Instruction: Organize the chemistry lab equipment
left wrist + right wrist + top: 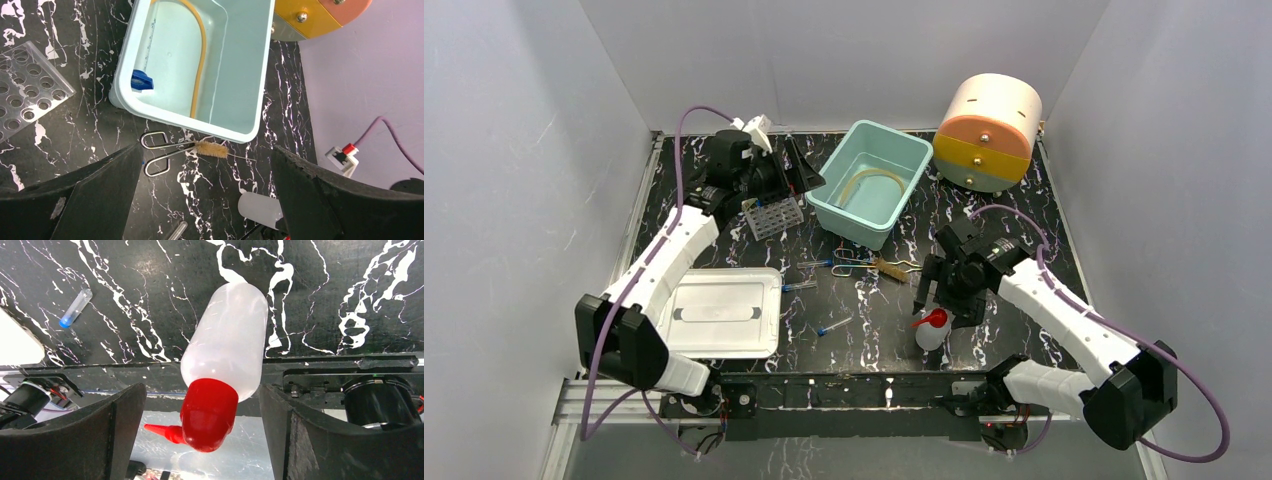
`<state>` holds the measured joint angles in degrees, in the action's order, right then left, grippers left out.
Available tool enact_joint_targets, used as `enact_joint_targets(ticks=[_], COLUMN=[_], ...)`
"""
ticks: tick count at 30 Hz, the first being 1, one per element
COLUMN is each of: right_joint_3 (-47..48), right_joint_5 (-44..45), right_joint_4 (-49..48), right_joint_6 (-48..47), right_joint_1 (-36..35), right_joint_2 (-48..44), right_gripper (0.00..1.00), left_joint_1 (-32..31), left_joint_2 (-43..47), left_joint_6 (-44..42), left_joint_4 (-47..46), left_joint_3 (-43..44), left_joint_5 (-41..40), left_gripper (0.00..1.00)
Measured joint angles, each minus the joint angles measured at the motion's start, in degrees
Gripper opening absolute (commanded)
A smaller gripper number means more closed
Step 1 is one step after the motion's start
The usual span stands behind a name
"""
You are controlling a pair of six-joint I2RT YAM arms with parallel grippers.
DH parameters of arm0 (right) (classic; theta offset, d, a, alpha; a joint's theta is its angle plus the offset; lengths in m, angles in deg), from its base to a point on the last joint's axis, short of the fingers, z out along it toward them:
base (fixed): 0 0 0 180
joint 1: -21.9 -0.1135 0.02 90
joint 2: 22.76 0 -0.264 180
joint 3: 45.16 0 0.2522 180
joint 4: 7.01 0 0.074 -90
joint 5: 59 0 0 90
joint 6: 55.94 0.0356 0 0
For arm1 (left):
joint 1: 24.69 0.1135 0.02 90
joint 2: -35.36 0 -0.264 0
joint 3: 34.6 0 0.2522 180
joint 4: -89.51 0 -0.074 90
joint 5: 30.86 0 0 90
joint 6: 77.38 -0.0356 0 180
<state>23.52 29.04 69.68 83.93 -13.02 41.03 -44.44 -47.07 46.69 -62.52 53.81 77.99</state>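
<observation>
The clear wash bottle (932, 330) with a red nozzle stands upright near the front edge; in the right wrist view (225, 350) its red cap sits between my fingers with a gap on each side. My right gripper (936, 297) (201, 402) is open around it. My left gripper (802, 176) (206, 165) is open and empty, raised between the grey tube rack (773, 216) (25, 85) and the teal bin (904, 150) (250, 100). The bin holds tan tubing (874, 180) (201, 55) and a small blue cap (141, 81). Metal tongs (852, 262) (160, 150) lie in front of the bin.
A tan brush (890, 267) (212, 148) lies against the tongs. Blue-capped tubes (834, 325) (76, 307) lie loose mid-table. A white lidded tray (724, 312) sits front left. An orange and yellow drum (989, 130) stands back right. Grey walls enclose the table.
</observation>
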Motion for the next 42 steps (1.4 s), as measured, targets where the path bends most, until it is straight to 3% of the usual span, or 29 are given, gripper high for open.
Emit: enact_joint_targets(ticks=[5,16,23,28,34,42], right_joint_3=[-1.46,-2.89,-3.06,-1.86,1.77,15.67], right_joint_5=[-0.11,0.24,-0.66,-1.27,-1.05,-6.25], right_joint_4=[-1.40,-1.53,-2.71,-3.06,-5.01,-6.73], right_joint_6=[1.05,0.37,-2.27,-4.42,-8.17,-17.88], right_joint_1=[0.00,0.00,-0.04,-0.04,-0.09,-0.09], right_joint_2=[0.11,3.48,5.99,7.76,10.67,13.97], right_gripper=[0.80,0.83,0.62,0.56,0.55,0.55], left_joint_1=[-0.15,-3.08,-5.77,-6.69,-7.34,-7.50], left_joint_2=[3.30,8.87,10.16,13.90,15.93,17.20], left_joint_6=[-0.20,-0.90,-1.38,-2.38,-4.81,-14.12], left_joint_4=[0.50,0.90,0.24,-2.45,-5.40,-14.86], left_joint_3=[-1.46,-8.85,-13.05,-19.61,-22.56,-30.38], left_joint_5=[0.00,-0.20,-0.31,0.94,3.50,12.00], left_gripper=[0.98,0.98,0.98,0.98,0.98,0.98])
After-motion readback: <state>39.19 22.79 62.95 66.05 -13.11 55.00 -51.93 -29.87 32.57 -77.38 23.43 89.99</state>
